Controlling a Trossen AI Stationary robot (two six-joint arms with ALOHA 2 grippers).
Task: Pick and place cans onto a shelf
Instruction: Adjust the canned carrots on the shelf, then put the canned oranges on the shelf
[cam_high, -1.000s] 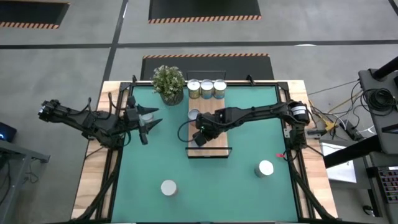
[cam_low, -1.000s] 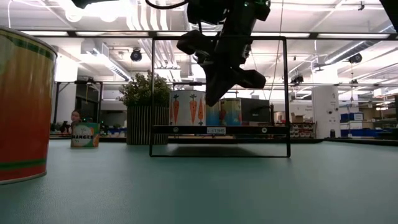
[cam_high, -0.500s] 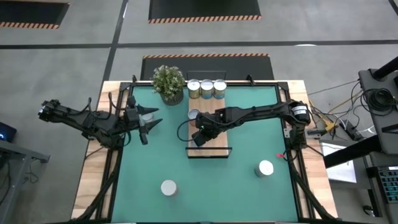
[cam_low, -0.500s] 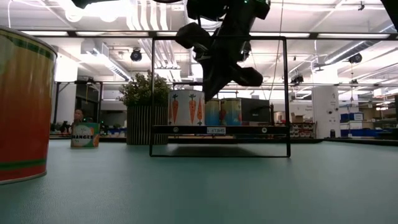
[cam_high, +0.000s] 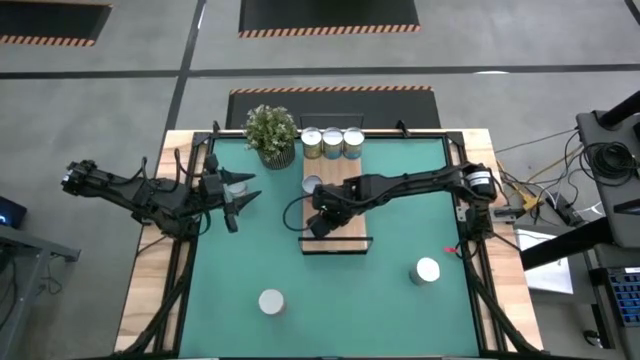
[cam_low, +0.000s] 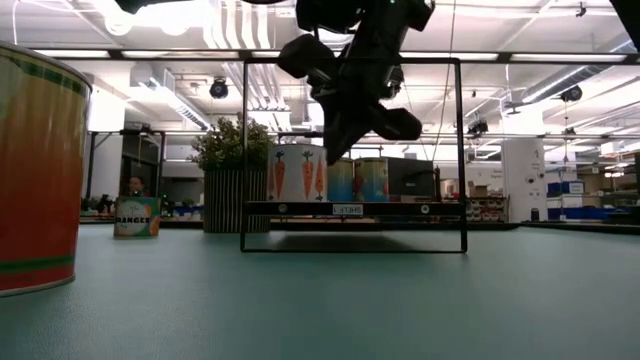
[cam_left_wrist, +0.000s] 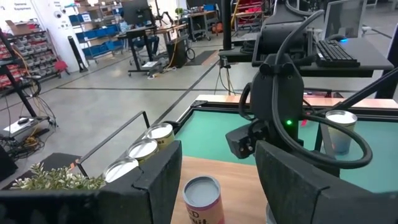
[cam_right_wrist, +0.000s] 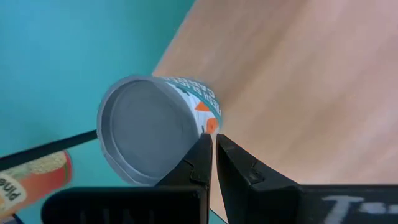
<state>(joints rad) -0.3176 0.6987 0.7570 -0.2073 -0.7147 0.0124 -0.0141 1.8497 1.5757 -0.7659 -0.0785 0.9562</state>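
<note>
The wooden shelf (cam_high: 350, 228) lies in the middle of the green mat. One can (cam_high: 312, 184) stands upright on it near its far left edge. Another shows from above in the right wrist view (cam_right_wrist: 155, 127), with a teal label marked in orange. My right gripper (cam_high: 318, 218) hangs over the shelf beside this can, its fingers (cam_right_wrist: 213, 155) shut and empty. In the low view it (cam_low: 335, 150) is at about the height of the can's top. My left gripper (cam_high: 243, 200) waits open at the mat's left side. My right gripper's shut fingertips (cam_right_wrist: 205, 146) slant down right at the can's side (cam_right_wrist: 208, 118). I cannot tell whether they touch it. The can stands upright on the shelf board.
Three cans (cam_high: 332, 142) stand in a row at the far edge beside a potted plant (cam_high: 272, 133). Two more cans stand on the near mat (cam_high: 427, 270) (cam_high: 271, 301). The shelf's black wire frame (cam_low: 460, 150) rises at its ends.
My right gripper has drifted a little toward the table's left edge above the shelf, closer to the can standing there. The can has moved slightly left.
</note>
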